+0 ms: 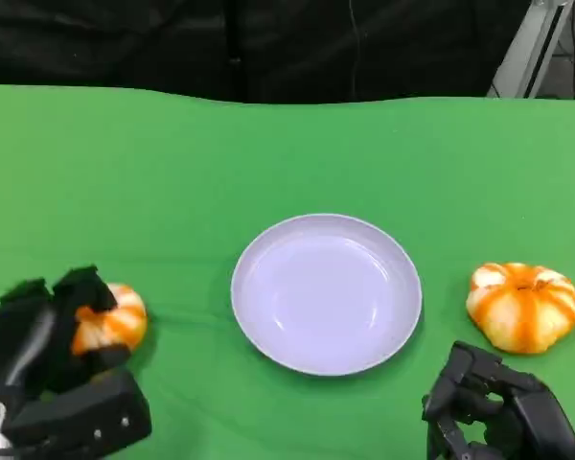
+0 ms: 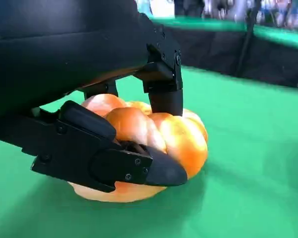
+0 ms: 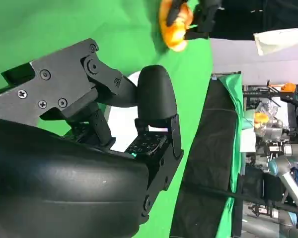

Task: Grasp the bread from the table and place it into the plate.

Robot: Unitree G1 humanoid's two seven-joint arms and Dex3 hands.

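An orange-and-white pumpkin-shaped bread [image 1: 112, 322] lies on the green table at the left, and my left hand [image 1: 48, 355] grips it. In the left wrist view the bread [image 2: 164, 134] sits on the cloth, clamped between the black fingers [image 2: 164, 89] above and the thumb below. The pale lilac plate [image 1: 326, 287] stands empty at the table's middle. My right hand [image 1: 498, 407] hovers at the lower right with fingers curled in and nothing in them. The right wrist view shows that hand [image 3: 89, 148] with the gripped bread [image 3: 173, 25] far off.
A second orange-and-white bread [image 1: 523, 305] lies right of the plate, just beyond my right hand. Green cloth [image 1: 172, 172] covers the table up to a black backdrop. A metal stand leg [image 1: 537, 43] rises at the far right corner.
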